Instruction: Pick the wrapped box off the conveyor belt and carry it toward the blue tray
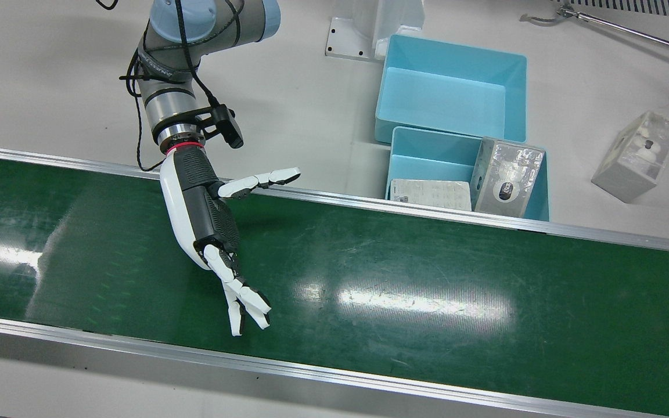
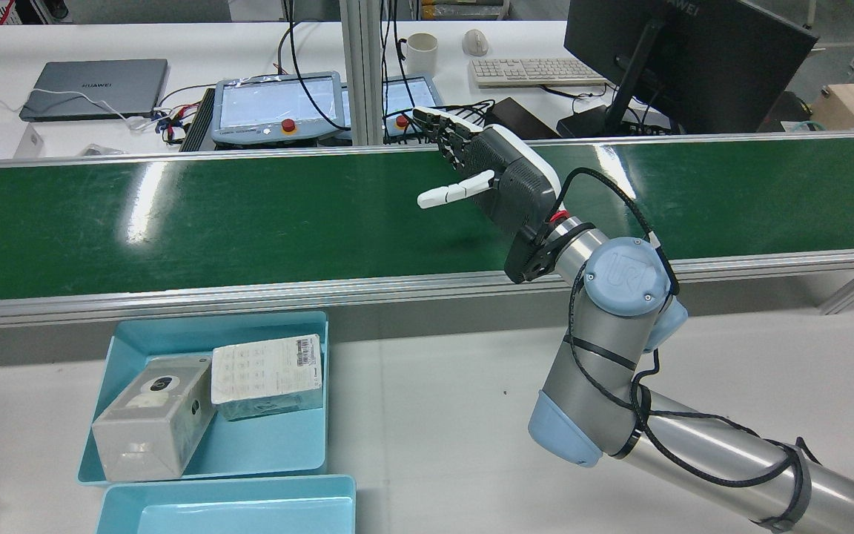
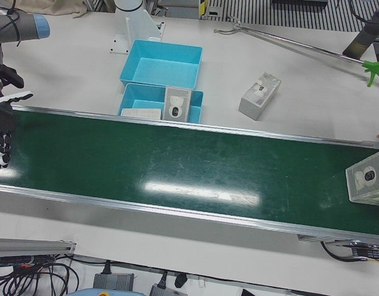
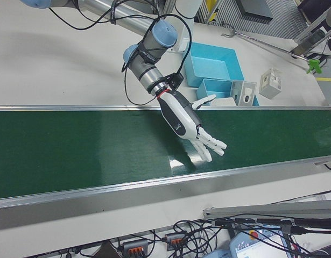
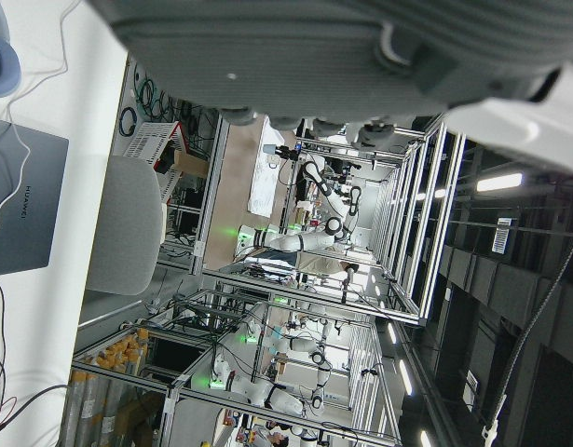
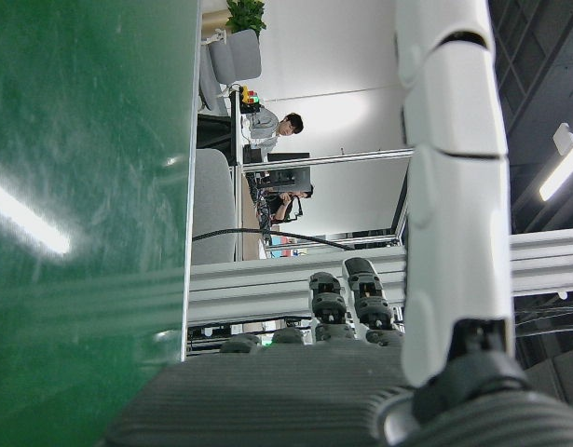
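Your white-and-black right hand [image 1: 212, 220] hovers empty over the glossy green conveyor belt [image 1: 427, 278], fingers spread wide. The clear-wrapped grey box [image 3: 368, 183] rides at the left-front view's far right edge, ungrasped; the light-blue plastic tray [image 1: 427, 159] waits upper centre.

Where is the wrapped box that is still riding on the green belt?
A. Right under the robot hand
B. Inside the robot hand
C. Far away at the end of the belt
C: the left-front view shows the wrapped box at the far end of the green belt, while the open, empty robot hand waits over the belt far from it.
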Motion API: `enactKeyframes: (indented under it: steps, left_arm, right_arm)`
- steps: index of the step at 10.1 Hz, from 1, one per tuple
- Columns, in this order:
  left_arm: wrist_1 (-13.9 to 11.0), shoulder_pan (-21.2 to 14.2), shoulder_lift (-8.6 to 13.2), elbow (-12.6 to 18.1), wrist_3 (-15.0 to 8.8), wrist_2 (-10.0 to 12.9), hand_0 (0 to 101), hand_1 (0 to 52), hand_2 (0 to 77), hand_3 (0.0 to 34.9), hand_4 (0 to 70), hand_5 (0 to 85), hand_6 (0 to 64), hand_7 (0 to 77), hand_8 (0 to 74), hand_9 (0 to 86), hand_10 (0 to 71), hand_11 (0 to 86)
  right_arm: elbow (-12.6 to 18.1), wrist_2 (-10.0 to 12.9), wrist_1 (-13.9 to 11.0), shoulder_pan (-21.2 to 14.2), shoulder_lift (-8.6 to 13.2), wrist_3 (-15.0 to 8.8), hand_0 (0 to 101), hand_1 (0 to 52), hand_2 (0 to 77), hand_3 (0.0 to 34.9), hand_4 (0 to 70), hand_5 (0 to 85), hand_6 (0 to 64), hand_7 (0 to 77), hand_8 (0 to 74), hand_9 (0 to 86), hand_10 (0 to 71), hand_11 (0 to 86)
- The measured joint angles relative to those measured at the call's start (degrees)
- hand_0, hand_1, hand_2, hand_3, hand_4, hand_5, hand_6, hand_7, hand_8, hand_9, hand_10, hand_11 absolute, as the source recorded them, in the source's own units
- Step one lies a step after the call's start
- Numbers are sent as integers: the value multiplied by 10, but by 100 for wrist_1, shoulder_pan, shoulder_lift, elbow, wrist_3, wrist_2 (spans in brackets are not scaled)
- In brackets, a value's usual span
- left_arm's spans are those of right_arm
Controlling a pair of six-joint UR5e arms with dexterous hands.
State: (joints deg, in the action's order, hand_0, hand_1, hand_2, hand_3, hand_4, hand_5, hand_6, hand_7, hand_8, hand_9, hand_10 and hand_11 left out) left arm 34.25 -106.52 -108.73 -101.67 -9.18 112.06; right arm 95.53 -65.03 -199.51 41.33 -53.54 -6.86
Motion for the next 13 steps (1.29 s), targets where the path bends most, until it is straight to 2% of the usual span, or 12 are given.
enactKeyframes:
  steps: [7, 9, 12, 13]
  left_arm:
    - [0, 0, 0, 0, 0, 0, 0, 0, 11, 0, 0, 11, 5, 5, 5, 5, 5, 5]
    - [0, 0, 0, 0, 0, 0, 0, 0, 11, 0, 0, 11, 5, 5, 5, 5, 5, 5]
    - [0, 0, 0, 0, 0, 0, 0, 0, 11, 0, 0, 11, 5, 5, 5, 5, 5, 5]
    - [0, 0, 0, 0, 0, 0, 0, 0, 11, 0, 0, 11, 5, 5, 5, 5, 5, 5]
  right_arm:
    - [44, -1, 0, 0, 2, 29, 497, 164, 76, 2, 115, 125, 27, 27, 0, 22, 0, 11]
    - [43, 4, 24, 5, -3, 48, 495, 158, 55, 1, 115, 125, 27, 27, 0, 22, 0, 11]
    - [-8, 32, 289, 13, -35, 185, 492, 158, 65, 2, 93, 125, 27, 27, 0, 22, 0, 11]
    - [-27, 48, 394, 14, -45, 262, 487, 115, 38, 3, 93, 125, 27, 27, 0, 22, 0, 11]
